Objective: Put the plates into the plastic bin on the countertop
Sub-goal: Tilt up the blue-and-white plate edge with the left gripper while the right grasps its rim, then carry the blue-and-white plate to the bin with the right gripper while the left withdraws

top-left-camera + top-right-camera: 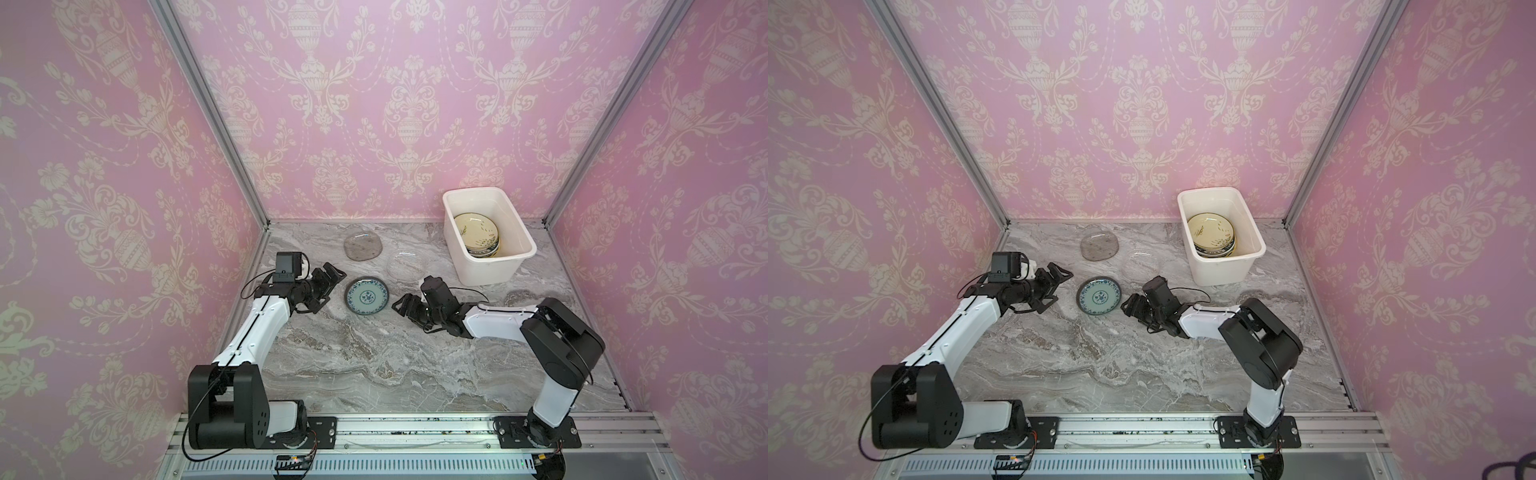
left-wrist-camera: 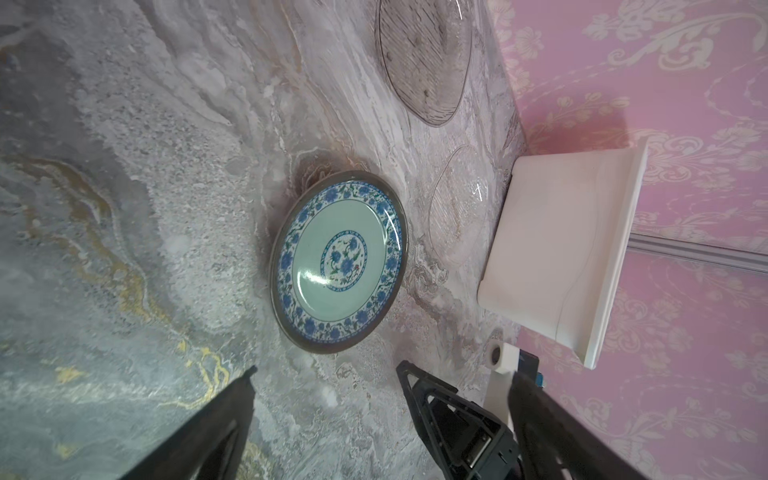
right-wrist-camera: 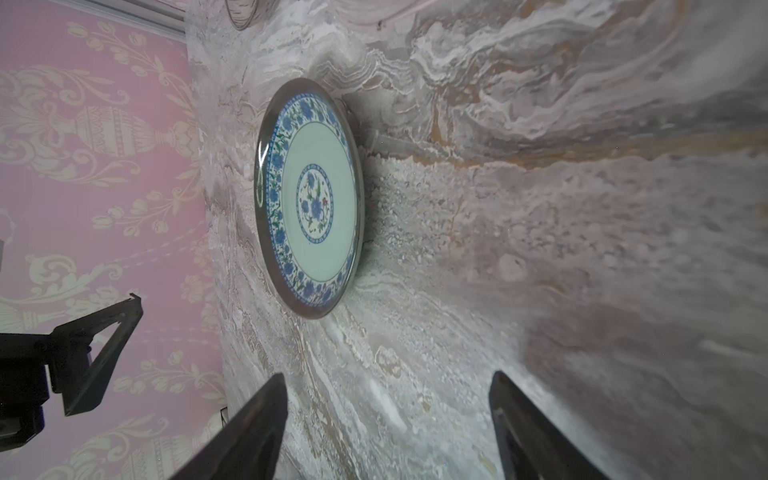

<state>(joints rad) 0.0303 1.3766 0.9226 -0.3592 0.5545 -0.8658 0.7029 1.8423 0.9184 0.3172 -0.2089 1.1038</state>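
Left wrist view: the teal plate (image 2: 338, 262) lies flat on the countertop (image 2: 124, 208), untouched. In a top view the left gripper (image 1: 336, 286) sits at its 9 o'clock and the right gripper (image 1: 398, 306) at 3 o'clock, both with fingers spread and empty. The danger is that a finger skids off the low rim and shoves it into the clear glass plate (image 1: 405, 266) at 1 o'clock, or that the grippers collide. Three plates are out: teal, clear, and a smoky glass plate (image 1: 363, 246) at 11 o'clock. One plastic bin (image 1: 494, 272) at 2 o'clock holds a stack topped by a cream plate (image 1: 476, 230); the number beneath is unclear.
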